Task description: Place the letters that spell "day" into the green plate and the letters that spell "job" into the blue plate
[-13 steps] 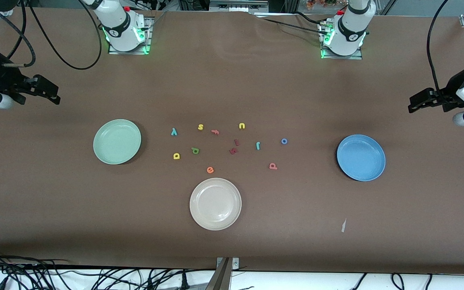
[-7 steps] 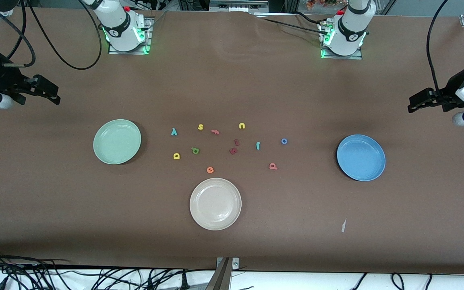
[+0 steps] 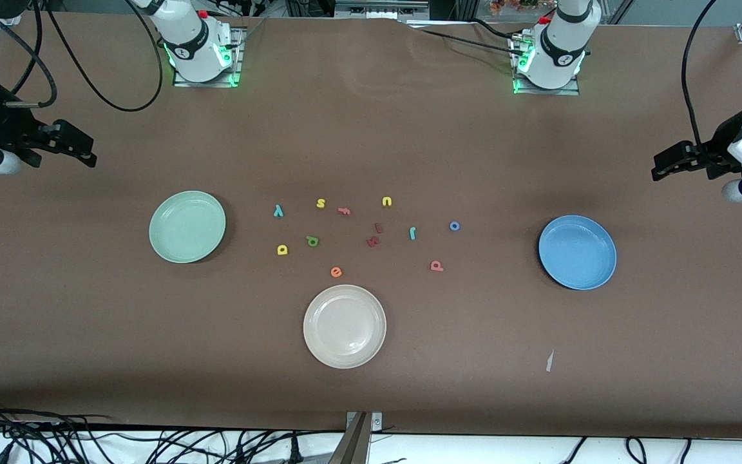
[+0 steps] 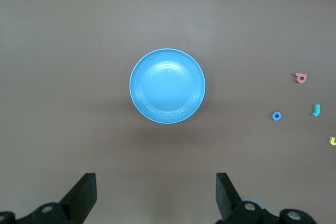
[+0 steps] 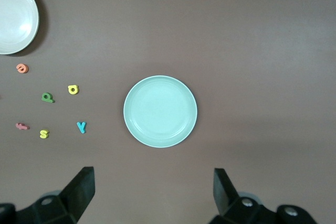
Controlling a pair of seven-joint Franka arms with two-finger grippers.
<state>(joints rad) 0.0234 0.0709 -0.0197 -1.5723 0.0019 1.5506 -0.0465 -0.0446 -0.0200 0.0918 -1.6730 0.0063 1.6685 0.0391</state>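
Note:
The green plate point(image 3: 187, 227) point(image 5: 160, 111) lies toward the right arm's end with nothing in it. Beside it are the light-blue "y" point(image 3: 278, 211) point(image 5: 81, 126), yellow "d" point(image 3: 282, 249) point(image 5: 73, 89) and dark green "a" point(image 3: 312, 241) point(image 5: 47, 97). The blue plate point(image 3: 577, 252) point(image 4: 167, 86) lies bare toward the left arm's end. The teal "j" point(image 3: 413, 233) point(image 4: 316, 109), blue "o" point(image 3: 454, 225) point(image 4: 276, 115) and salmon "b" point(image 3: 436, 265) point(image 4: 301, 77) lie between the plates. My right gripper point(image 3: 78, 148) point(image 5: 152, 179) and left gripper point(image 3: 667, 164) point(image 4: 156, 182) hang open over bare table at their ends.
A cream-white plate point(image 3: 344, 326) sits nearer the front camera than the letters. Among the letters are a yellow "s" point(image 3: 321, 203), a yellow "u" point(image 3: 386, 202), a salmon "f" point(image 3: 344, 211), an orange "e" point(image 3: 336, 272) and two dark red pieces point(image 3: 373, 241). A paper scrap point(image 3: 549, 361) lies near the blue plate.

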